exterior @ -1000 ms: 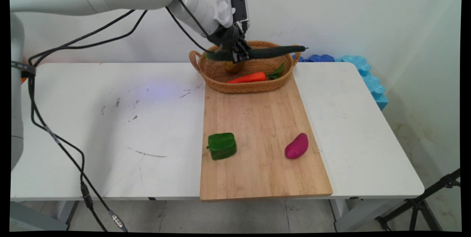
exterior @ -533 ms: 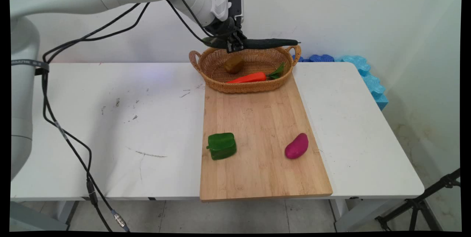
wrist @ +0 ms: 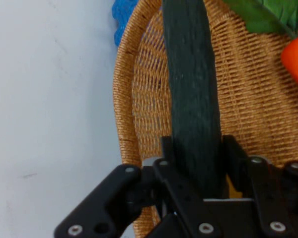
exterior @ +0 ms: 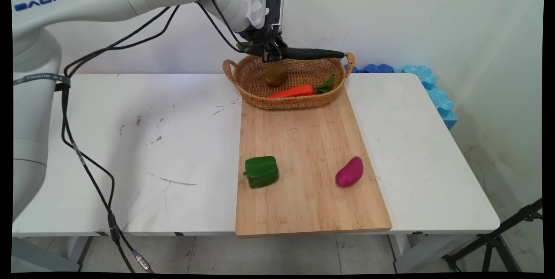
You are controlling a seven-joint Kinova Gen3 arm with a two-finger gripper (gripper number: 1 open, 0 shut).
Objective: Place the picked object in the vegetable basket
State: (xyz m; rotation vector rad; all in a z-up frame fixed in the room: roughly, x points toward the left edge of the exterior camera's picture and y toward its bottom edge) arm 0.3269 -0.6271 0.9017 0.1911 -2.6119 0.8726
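My gripper [exterior: 272,55] is shut on a long dark green cucumber [exterior: 310,53], holding it level just above the back rim of the wicker basket [exterior: 247,90]. In the hand view the cucumber [wrist: 191,89] runs up from between my fingers [wrist: 232,156] over the basket's weave [wrist: 139,99]. Inside the basket lie an orange carrot [exterior: 291,92] with green leaves and a brown potato [exterior: 275,76]. The carrot's end [wrist: 297,59] and leaves show at the hand view's upper right.
The basket sits at the far end of a wooden cutting board [exterior: 303,140]. A green bell pepper [exterior: 261,171] and a magenta sweet potato [exterior: 350,171] lie on the board's near half. Blue foam [exterior: 429,84] lies behind the table's right corner. Black cables hang at left.
The gripper has come down a little with the cucumber, from over the basket to above its back rim, and shifted slightly left. The potato it was hiding now shows.
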